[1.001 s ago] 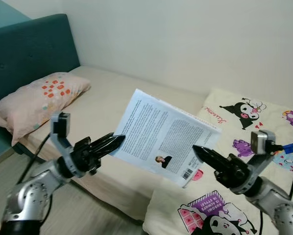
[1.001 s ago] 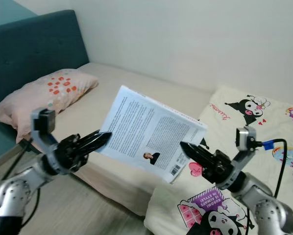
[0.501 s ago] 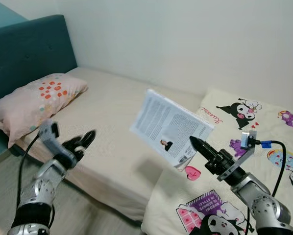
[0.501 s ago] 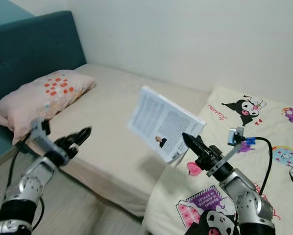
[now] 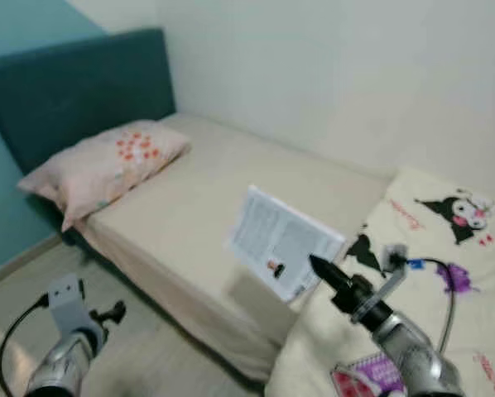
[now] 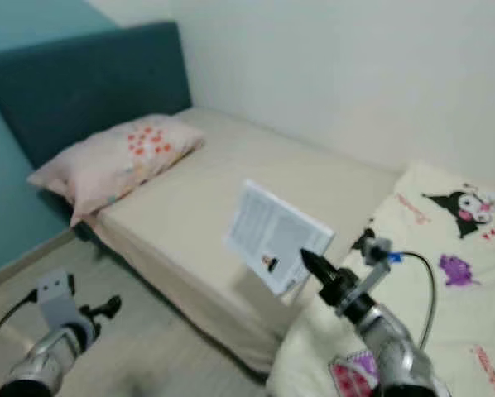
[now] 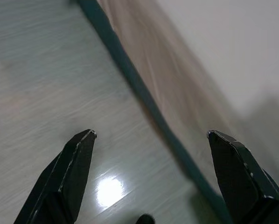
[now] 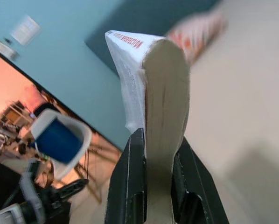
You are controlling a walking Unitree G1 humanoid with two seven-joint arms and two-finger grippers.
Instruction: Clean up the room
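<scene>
While clamped at its lower corner in the right end effector above the beige bed, white paperback book lifted but not yet put away; left end effector open over the floor.

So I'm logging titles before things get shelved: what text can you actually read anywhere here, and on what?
Book, held in the right gripper: back-cover print too small to read.
Book spine, right wrist view: red lettering, too blurred to read.
Blanket: red script beside the cartoon figure, too blurred to read.
Blanket, lower down: white print on a purple patch and more red script, too blurred to read.
</scene>
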